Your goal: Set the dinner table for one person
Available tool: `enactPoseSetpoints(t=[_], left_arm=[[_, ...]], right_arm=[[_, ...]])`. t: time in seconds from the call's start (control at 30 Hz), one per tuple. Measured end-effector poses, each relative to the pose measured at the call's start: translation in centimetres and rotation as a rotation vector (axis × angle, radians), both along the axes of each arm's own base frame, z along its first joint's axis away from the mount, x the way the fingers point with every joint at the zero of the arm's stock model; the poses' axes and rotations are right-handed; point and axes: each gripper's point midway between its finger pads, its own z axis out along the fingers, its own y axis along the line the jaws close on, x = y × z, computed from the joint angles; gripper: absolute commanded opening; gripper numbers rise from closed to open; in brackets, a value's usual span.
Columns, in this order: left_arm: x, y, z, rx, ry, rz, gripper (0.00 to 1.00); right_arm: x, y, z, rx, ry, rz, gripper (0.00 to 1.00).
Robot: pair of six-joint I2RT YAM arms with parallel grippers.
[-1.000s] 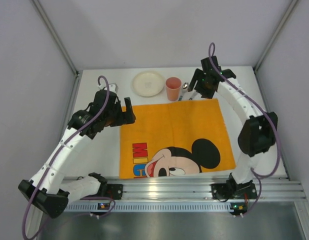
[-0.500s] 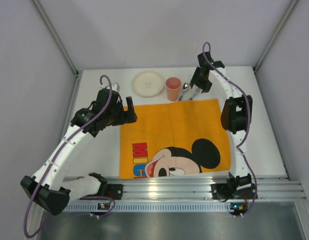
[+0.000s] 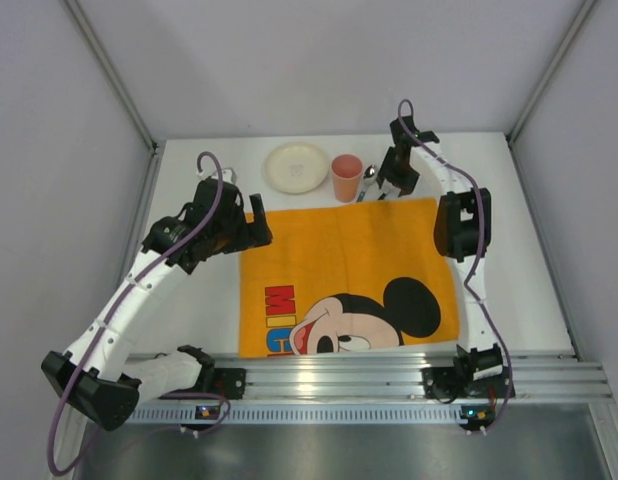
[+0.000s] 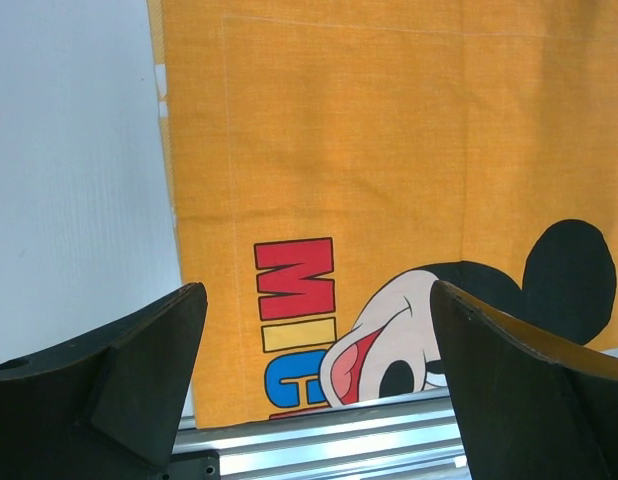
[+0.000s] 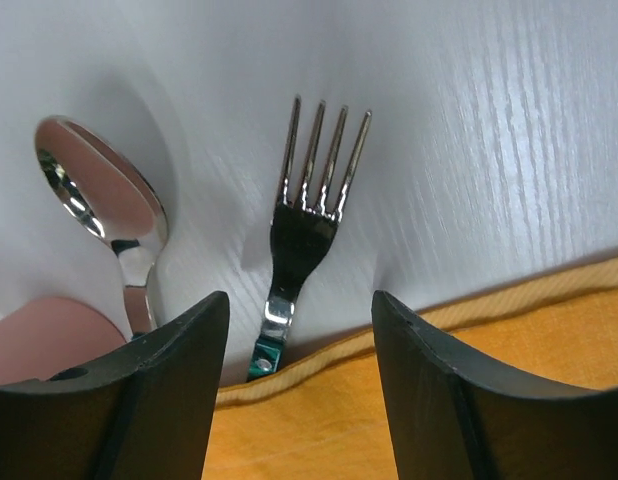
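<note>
White matte tabletop, the dinner table [image 3: 189, 310], fills the floor of this grey-walled booth, and it carries everything I can see. At its near edge runs a ribbed aluminium rail [image 3: 389, 375] with the 2 arm bases bolted to it.

Just beyond the rail lies a flat orange rectangular cloth mat printed with Mickey Mouse [image 3: 349, 270], its near edge touching the rail. The left gripper [image 3: 257, 228] hangs over the mat's far left corner. On its wrist camera the left gripper [image 4: 317, 290] has its 2 black fingers spread wide, with nothing between them but mat and rail below.

Farther back, the right gripper [image 3: 389, 185] points down just past the mat's far edge. Its wrist camera shows the right gripper [image 5: 301, 300] with jaws apart, straddling the neck of a silver metal fork [image 5: 309, 230] with 4 tines; I see a gap on each side, so nothing is pinched. The fork's handle reaches the mat's hem, and I cannot tell whether it goes under it. Just left of the fork lies a shiny metal spoon [image 5: 99, 210], bowl up.

Beside the spoon stands an upright pink plastic cup [image 3: 346, 177], and left of that a round cream plate [image 3: 297, 167], near the back wall.
</note>
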Motion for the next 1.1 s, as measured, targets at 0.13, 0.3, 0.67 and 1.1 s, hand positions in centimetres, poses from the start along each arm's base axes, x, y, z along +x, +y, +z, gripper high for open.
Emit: enactPoseSetpoints(t=[0.13,0.3,0.67,1.1], left_arm=[[-0.2,0.3,-0.2,0.006,0.015,0.018,0.99],[-0.6,0.6,-0.5,0.01,0.027,0.034,0.99],[-1.0,1.1,-0.5,0.008,0.024,0.057,0.99],[-1.9,1.7,-0.7,0.023,0.035,0.057,0.99]], right_arm=[[0.8,0.4,0.0,0.013,-0.021,0.005,0.56],[0.9,1.5,-0.1,0.013,-0.028,0.023,0.46],[0.2,3.7,-0.4,-0.023,-0.026,0.076,0.0],[2.9,-1.8,1.9,-0.109,-0.113,-0.035,0.0]])
